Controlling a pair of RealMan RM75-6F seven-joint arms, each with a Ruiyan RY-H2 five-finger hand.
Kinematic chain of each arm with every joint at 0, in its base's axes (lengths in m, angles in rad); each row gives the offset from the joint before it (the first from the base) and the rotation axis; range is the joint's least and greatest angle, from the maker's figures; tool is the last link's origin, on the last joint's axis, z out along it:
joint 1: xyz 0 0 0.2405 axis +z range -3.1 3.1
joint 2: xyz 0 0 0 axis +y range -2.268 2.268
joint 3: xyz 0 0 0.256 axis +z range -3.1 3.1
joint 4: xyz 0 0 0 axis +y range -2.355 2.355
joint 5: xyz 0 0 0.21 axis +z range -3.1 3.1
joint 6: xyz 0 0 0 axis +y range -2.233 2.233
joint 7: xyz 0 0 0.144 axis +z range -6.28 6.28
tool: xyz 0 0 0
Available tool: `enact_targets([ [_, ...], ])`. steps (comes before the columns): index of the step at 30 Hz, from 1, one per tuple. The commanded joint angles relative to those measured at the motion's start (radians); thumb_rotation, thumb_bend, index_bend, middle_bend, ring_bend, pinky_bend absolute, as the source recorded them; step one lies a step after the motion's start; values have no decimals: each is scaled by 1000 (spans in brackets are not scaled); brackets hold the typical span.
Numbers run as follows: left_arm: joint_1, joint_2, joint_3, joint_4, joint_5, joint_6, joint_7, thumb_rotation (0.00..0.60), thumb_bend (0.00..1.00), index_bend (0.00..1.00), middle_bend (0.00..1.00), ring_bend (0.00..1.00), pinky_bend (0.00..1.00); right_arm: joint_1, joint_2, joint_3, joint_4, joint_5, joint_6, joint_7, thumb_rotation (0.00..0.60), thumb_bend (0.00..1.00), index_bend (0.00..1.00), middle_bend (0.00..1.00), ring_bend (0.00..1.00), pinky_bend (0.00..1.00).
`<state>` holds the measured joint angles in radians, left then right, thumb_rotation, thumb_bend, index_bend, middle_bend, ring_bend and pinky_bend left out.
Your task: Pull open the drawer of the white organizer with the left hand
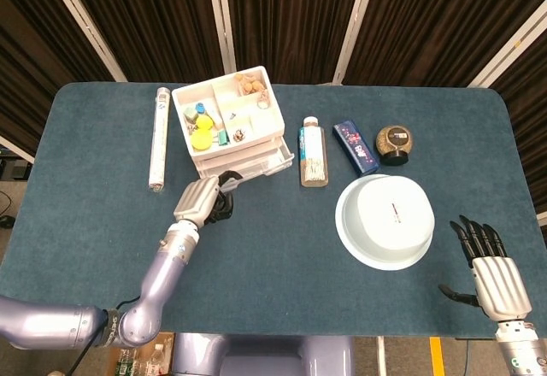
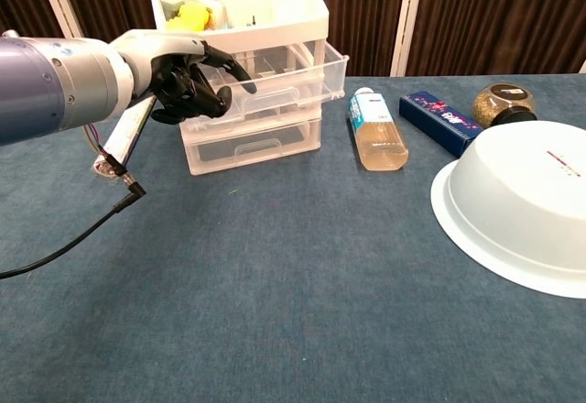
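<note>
Chest view: left hand (image 2: 188, 78) apparently hooks drawer (image 2: 284, 73).

Lying flat on the blue table (image 1: 273, 248): a capped bottle (image 1: 312, 153) of yellowish liquid, with a dark blue box (image 1: 355, 146) just beside it at a slant. Sitting near the box, a round brown-filled jar (image 1: 395, 143); resting upside down in front of these, a white bowl (image 1: 385, 221). Lying lengthwise toward the table's far left, a long white tube (image 1: 158, 137); hanging behind, dark curtains (image 1: 282, 17).
</note>
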<state>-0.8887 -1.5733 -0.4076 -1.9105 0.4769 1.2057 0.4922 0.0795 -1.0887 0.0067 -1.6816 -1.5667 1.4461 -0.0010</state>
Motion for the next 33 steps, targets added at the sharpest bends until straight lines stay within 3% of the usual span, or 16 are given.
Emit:
enact_targets([
  [1,2,1,9,-14,15,1,-10,600,721,266,1000,947,941,0,0,-1,1,-1,-1,0,600,111,0,0,0,0],
  [18,24,22,66,-107,88,6,-53,600,718,241,1000,944,941,0,0,-1,0,1,-2,-1,600,111,0,0,0,0],
  [20,27,24,73,-110,97,10,-55,600,685,193,994,933,939,0,1,-1,0,1,-2,-1,600,111,0,0,0,0],
  [22,32,27,81,-106,118,23,-53,600,585,135,971,908,928,0,1,-1,-1,2,-2,-2,600,111,0,0,0,0],
  [26,50,41,121,-86,206,74,-26,600,299,87,836,780,826,0,1,-1,1,3,-4,-3,600,111,0,0,0,0],
  [28,62,52,146,-83,249,99,-8,600,245,80,765,721,780,1,1,-1,2,4,-5,-4,600,111,0,0,0,0],
  [33,107,108,221,-95,356,160,41,600,124,58,318,282,425,0,0,0,4,7,-3,-8,600,111,0,0,0,0],
])
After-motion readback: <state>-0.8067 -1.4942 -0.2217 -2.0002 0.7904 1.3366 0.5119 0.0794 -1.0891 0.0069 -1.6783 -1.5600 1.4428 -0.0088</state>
